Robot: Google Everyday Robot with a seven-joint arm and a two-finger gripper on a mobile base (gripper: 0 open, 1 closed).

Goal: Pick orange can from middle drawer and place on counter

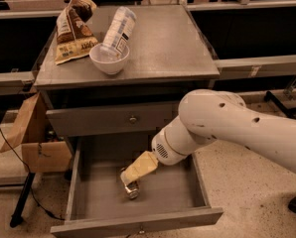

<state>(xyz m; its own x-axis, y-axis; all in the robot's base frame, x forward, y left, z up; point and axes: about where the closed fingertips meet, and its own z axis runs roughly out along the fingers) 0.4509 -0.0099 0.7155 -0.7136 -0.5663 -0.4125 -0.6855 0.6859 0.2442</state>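
One orange can (132, 190) lies in the open middle drawer (174, 195), lower centre of the frame; the pincer (128, 178) sits right over its top, whether clamped I cannot tell.

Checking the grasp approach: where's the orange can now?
In the camera view the can lies on the floor of the open drawer, left of centre, with the gripper just over its upper end.
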